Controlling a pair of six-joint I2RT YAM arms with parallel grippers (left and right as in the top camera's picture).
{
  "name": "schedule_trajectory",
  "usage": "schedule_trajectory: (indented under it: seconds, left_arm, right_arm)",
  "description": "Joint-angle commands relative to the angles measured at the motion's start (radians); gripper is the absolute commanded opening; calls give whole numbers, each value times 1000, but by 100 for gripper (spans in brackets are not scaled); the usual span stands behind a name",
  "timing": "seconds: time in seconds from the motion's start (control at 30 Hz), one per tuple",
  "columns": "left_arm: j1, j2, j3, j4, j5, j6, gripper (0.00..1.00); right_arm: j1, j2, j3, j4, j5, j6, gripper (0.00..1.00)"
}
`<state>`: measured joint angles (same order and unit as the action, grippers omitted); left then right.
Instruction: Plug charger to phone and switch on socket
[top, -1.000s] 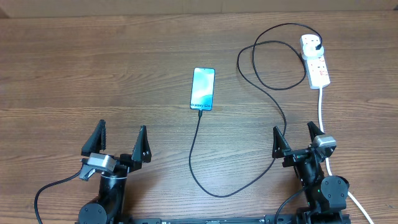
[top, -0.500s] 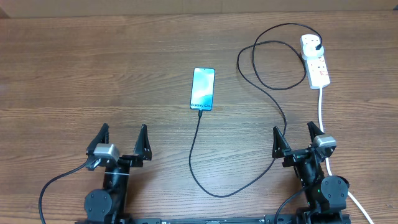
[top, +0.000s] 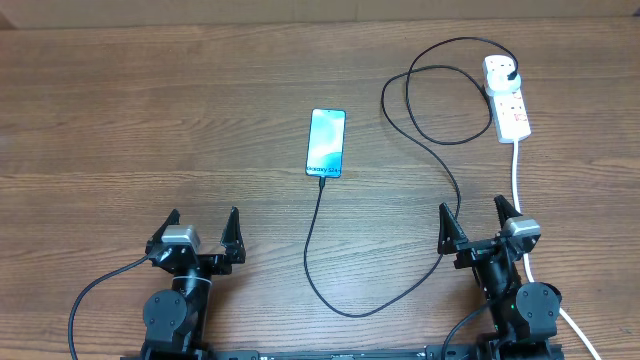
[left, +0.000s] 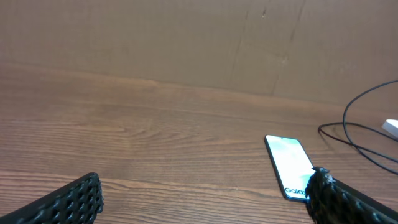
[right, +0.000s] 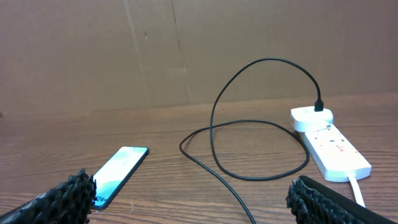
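The phone (top: 326, 142) lies flat mid-table with its light-blue screen lit; it also shows in the left wrist view (left: 288, 165) and the right wrist view (right: 118, 168). The charger cable (top: 440, 160) has its small tip at the phone's near end, loops across the table, and its black plug sits in the white socket block (top: 505, 97), also in the right wrist view (right: 329, 143). My left gripper (top: 202, 225) is open and empty near the front left. My right gripper (top: 476, 220) is open and empty near the front right.
The socket's thick white cord (top: 517, 180) runs toward the front past my right gripper. A brown cardboard wall (right: 186, 50) stands behind the wooden table (top: 150, 120).
My left arm has drawn back toward the front edge and shifted a little right, its fingers as wide open as before. The right arm, phone, cable and socket have not moved.
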<state>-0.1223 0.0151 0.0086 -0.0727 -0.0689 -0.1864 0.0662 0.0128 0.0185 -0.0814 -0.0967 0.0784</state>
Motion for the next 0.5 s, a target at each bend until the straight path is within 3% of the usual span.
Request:
schedule_trajectory:
  seconds: [0.0, 0.47]
  left_arm:
    - [7, -12, -4, 0, -16, 51, 100]
    - [7, -12, -4, -3, 6, 86, 100]
  right_arm:
    - [6, -10, -11, 4, 6, -1, 100]
    - [6, -10, -11, 4, 6, -2, 100]
